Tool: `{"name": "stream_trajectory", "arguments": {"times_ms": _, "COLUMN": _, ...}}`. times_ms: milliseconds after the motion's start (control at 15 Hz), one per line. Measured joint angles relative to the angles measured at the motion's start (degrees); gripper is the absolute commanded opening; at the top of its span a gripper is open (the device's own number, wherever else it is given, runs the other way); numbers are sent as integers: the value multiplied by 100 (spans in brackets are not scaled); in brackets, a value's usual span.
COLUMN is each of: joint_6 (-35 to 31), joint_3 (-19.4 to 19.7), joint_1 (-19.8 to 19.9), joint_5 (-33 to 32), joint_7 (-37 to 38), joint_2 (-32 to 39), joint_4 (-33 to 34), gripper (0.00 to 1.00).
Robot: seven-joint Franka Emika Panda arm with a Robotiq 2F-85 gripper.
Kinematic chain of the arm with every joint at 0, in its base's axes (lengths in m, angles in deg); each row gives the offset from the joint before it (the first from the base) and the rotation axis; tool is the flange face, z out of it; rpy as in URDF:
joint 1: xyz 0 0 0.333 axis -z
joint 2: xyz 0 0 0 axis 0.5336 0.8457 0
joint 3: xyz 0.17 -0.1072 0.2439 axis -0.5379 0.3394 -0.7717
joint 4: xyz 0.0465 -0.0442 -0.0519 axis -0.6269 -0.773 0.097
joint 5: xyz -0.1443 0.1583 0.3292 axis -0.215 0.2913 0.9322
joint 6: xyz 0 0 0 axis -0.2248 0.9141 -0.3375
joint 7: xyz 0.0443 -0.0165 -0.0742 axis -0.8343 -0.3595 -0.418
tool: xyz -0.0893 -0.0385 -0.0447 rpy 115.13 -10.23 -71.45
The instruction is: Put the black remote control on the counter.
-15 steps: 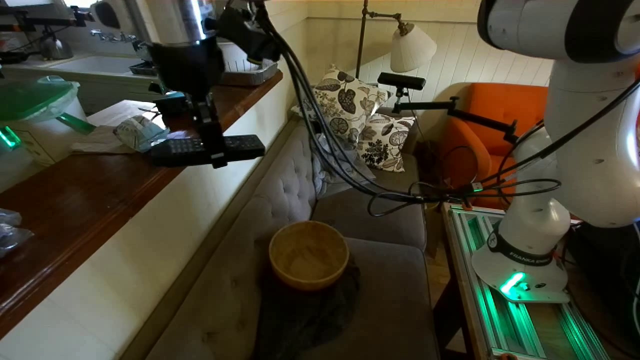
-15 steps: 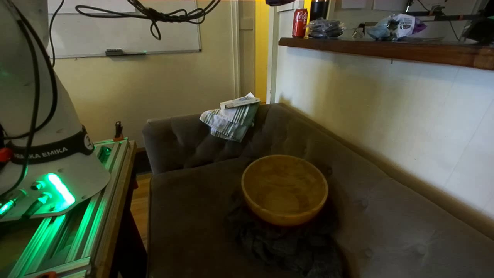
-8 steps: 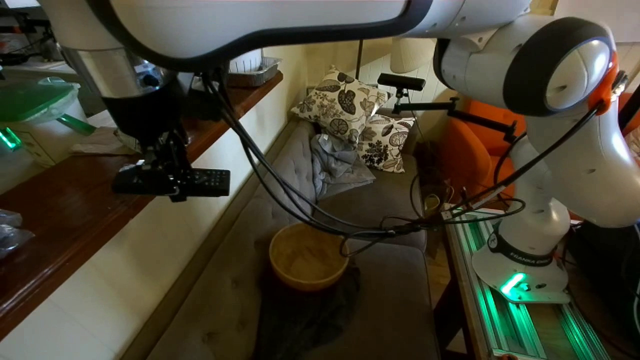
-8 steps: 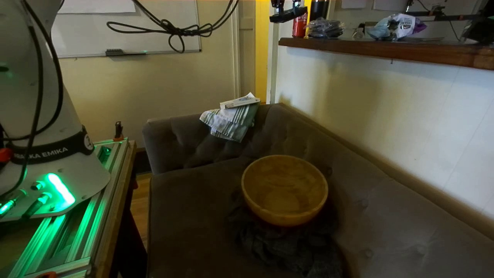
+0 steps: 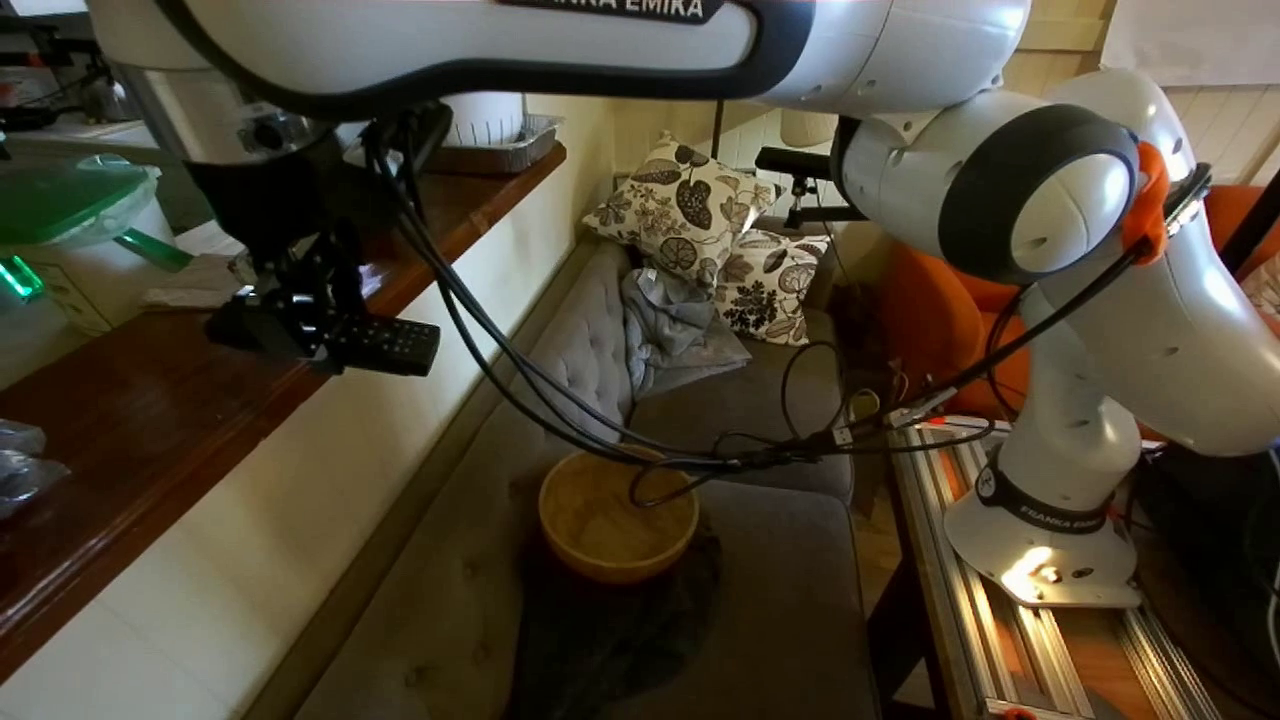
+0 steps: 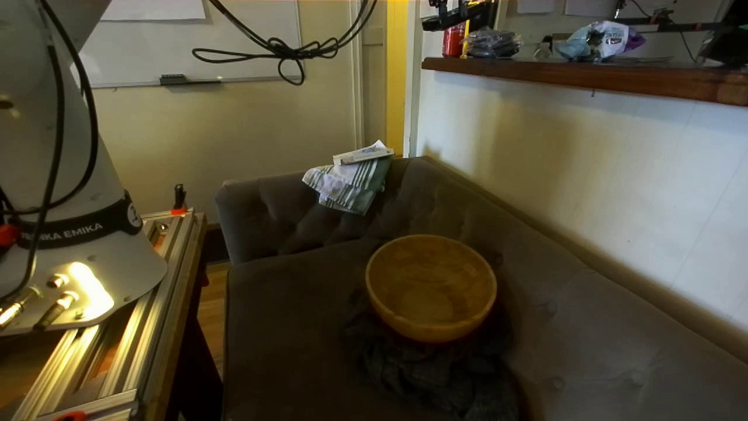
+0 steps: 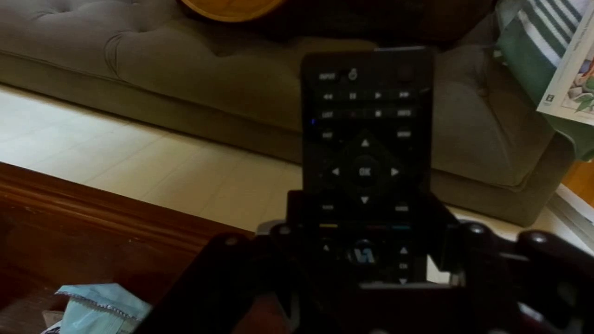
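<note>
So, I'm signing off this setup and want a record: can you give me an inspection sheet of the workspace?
Surface: glossy reddish-brown counter, cream panel below.
Job's things: black remote control held up, apparently near the counter's edge, not yet set down.
Clutter: red can, plastic packaging and crumpled bag on the counter.
Gripper: closed on the remote, one finger at each side.
Cables: bundled, hanging below the arm; a loop overlaps the wooden bowl in an exterior view.
Surroundings: grey tufted sofa, with the bowl on a dark cloth; patterned cushions; orange armchair.
</note>
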Motion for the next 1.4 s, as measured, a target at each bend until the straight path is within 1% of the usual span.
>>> {"name": "stream_trajectory", "arguments": {"times_ms": 133, "joint_6": -19, "joint_3": 21, "joint_1": 9, "joint_5": 3, "joint_7": 251, "joint_2": 48, "joint_4": 12, "gripper": 36}}
{"name": "stream_trajectory", "arguments": {"times_ms": 333, "joint_6": -189, "joint_3": 47, "joint_1": 51, "joint_5": 26, "joint_7": 900, "joint_2": 245, "joint_4": 178, "gripper": 36}}
{"name": "stream_trajectory", "arguments": {"times_ms": 533, "joint_6": -556, "joint_3": 69, "joint_1": 90, "joint_5": 29, "joint_7": 1477, "joint_2": 503, "joint_4": 433, "gripper": 36}}
{"name": "stream_trajectory", "arguments": {"times_ms": 800, "joint_6": -1139, "joint_3": 151, "joint_1": 124, "joint_5": 28, "joint_7": 1980, "joint_2": 786, "joint_4": 759, "gripper": 36}}
{"name": "stream_trajectory", "arguments": {"times_ms": 867, "joint_6": -1296, "joint_3": 188, "joint_1": 128, "joint_5": 24, "joint_7": 2106, "joint_2": 847, "joint_4": 831, "gripper": 61}}
{"name": "stream_trajectory", "arguments": {"times_ms": 1067, "joint_6": -1556, "joint_3": 284, "joint_1": 129, "joint_5": 24, "joint_7": 2421, "joint_2": 971, "joint_4": 979, "gripper": 61}}
{"name": "stream_trajectory", "arguments": {"times_ms": 1133, "joint_6": -1563, "joint_3": 287, "joint_1": 129, "joint_5": 24, "joint_7": 2454, "joint_2": 988, "joint_4": 1002, "gripper": 36}}
{"name": "stream_trajectory", "arguments": {"times_ms": 1333, "joint_6": -1604, "joint_3": 288, "joint_1": 128, "joint_5": 24, "joint_7": 2477, "joint_2": 1011, "joint_4": 1010, "gripper": 36}}
{"name": "stream_trajectory", "arguments": {"times_ms": 1400, "joint_6": -1754, "joint_3": 294, "joint_1": 128, "joint_5": 24, "joint_7": 2494, "joint_2": 1031, "joint_4": 1011, "gripper": 36}}
